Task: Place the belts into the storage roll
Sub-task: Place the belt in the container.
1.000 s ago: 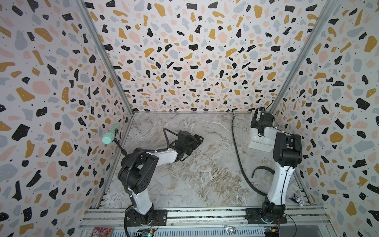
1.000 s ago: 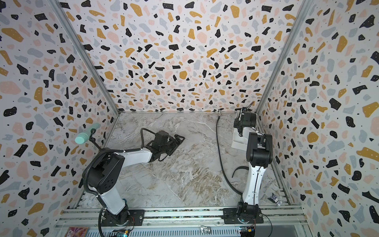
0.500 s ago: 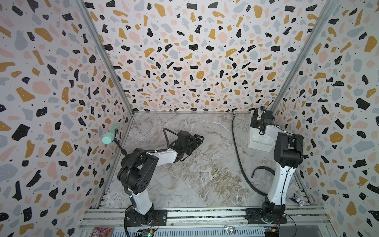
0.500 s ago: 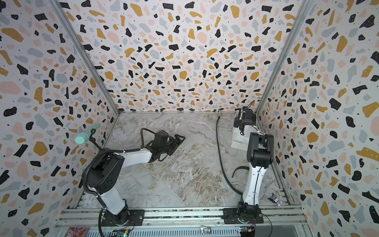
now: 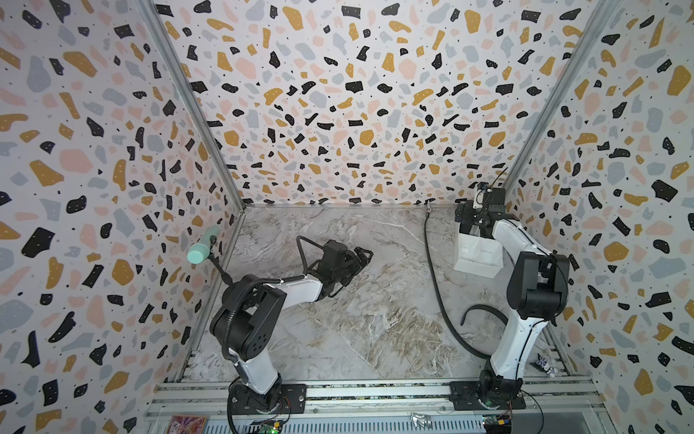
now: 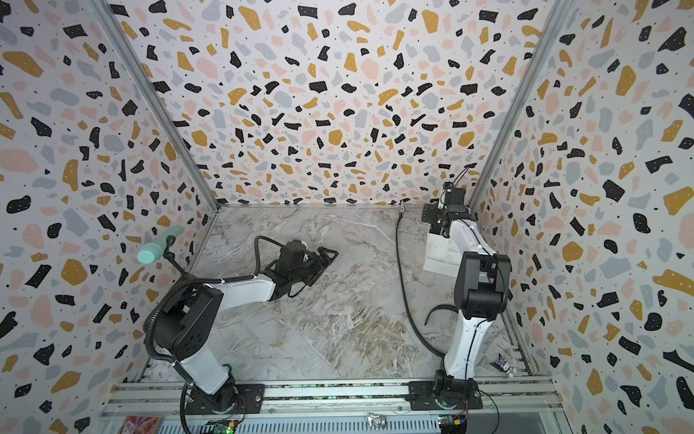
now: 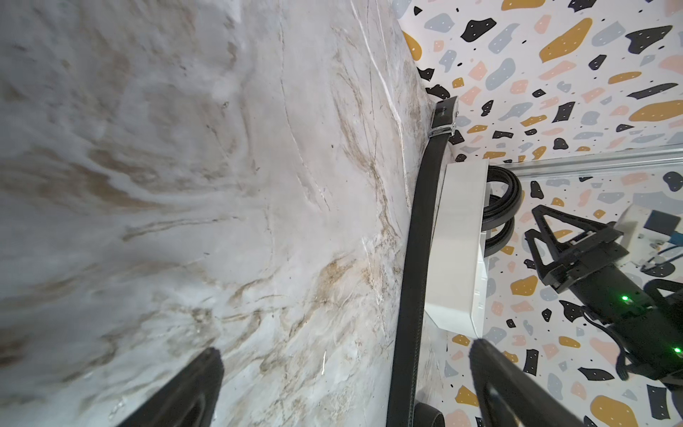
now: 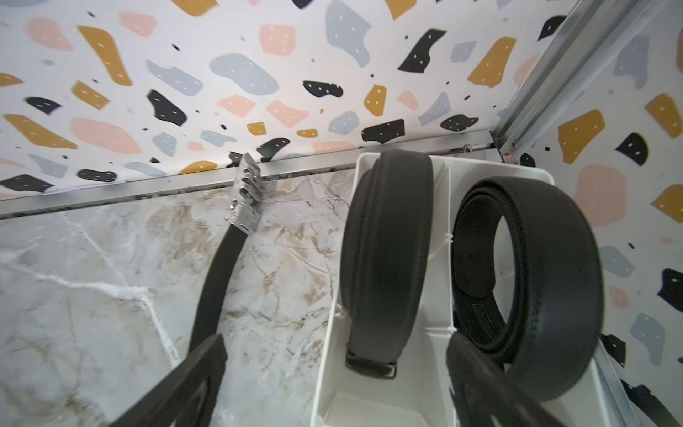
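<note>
Top views, storage roll: stands in the far right corner, probably so the walls brace it.
Top views, right gripper: hangs over the roll's far end; finger spread unclear from here.
Top views, loose belt: lies uncoiled on the table, just beside the roll, buckle toward the back wall.
Top views, left gripper: sits low over mid-table, well apart from the belt.
Left wrist, left gripper: fingers stand apart, holding nothing.
Right wrist, right gripper: fingers are spread wide, empty.
Right wrist, edge-on coil and ring coil: upright, one per cell; the divider likely stops them unrolling.
Judgement: two belts stowed; the third probably needs coiling to fit.
</note>
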Motion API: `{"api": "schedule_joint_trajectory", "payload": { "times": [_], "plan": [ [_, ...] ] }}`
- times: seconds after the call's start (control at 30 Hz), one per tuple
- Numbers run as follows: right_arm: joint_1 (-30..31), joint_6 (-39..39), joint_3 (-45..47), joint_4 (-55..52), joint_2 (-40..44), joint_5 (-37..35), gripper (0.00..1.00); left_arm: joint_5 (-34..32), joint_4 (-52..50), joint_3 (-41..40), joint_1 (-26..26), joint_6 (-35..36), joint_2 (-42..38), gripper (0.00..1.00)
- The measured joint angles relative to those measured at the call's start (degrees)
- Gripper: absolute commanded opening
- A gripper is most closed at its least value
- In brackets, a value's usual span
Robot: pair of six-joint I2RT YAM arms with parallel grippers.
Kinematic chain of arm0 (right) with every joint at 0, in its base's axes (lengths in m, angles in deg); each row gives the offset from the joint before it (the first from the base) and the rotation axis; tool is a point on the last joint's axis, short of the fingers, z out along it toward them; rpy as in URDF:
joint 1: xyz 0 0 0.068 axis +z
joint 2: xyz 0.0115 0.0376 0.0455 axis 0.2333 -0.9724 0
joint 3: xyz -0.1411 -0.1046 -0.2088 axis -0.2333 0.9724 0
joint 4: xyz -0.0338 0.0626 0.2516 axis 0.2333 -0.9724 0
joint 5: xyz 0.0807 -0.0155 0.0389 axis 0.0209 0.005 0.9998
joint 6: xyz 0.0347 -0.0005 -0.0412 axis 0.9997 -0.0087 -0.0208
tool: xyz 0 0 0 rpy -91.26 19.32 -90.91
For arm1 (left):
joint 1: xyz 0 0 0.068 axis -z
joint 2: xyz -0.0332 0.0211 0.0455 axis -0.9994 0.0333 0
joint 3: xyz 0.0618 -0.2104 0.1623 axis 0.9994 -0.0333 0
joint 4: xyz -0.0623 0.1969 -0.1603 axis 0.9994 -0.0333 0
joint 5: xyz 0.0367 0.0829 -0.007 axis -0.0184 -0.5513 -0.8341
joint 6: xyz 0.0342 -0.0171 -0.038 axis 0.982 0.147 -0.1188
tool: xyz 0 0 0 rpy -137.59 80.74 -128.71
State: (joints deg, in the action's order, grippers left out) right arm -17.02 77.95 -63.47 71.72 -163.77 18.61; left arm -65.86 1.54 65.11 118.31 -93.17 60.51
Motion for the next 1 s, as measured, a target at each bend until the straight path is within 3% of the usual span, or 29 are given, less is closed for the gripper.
{"api": "schedule_joint_trajectory", "payload": {
  "times": [0.2,0.47,0.7,1.0],
  "plan": [
    [3.13,2.71,7.82,0.00,9.77,1.64,0.97,0.09,0.68,-0.94,0.02,0.83,-1.09,1.00],
    [12.33,7.58,24.94,0.59,18.67,6.93,0.97,0.28,0.33,-1.60,0.02,3.28,-1.49,1.00],
    [18.62,9.49,34.51,0.70,19.26,8.74,0.97,0.31,-0.44,-3.17,0.07,4.85,-2.89,1.00],
    [19.67,8.70,35.50,3.02,16.33,4.92,0.96,0.20,-0.70,-5.70,0.07,5.79,-4.61,1.00]
  ]
}}
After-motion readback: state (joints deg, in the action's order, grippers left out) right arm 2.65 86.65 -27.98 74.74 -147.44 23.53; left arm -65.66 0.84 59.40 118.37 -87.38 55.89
